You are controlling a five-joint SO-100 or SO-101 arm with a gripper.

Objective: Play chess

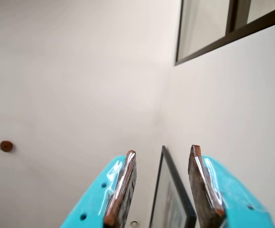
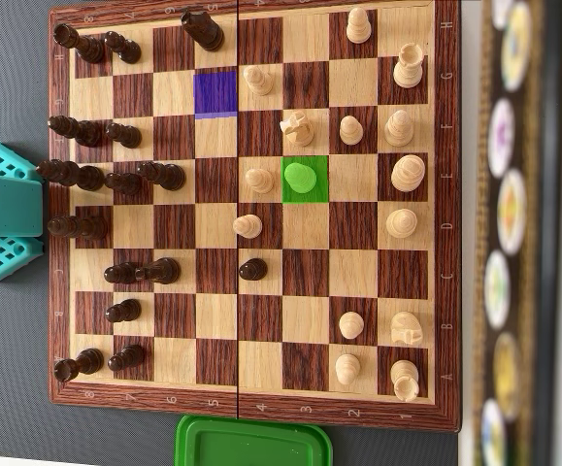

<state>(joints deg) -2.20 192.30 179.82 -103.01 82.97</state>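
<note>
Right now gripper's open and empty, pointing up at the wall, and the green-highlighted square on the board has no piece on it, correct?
One thing is wrong: the green square is occupied. The overhead view shows a piece standing on it, tinted green by the highlight. The rest holds: in the wrist view the gripper is open, empty, and facing the wall.

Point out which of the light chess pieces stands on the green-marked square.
The small light pawn near the board's middle, in the overhead view. It alone looks tinted green by the green square under it; every other light piece stands on a plain wood square.
</note>
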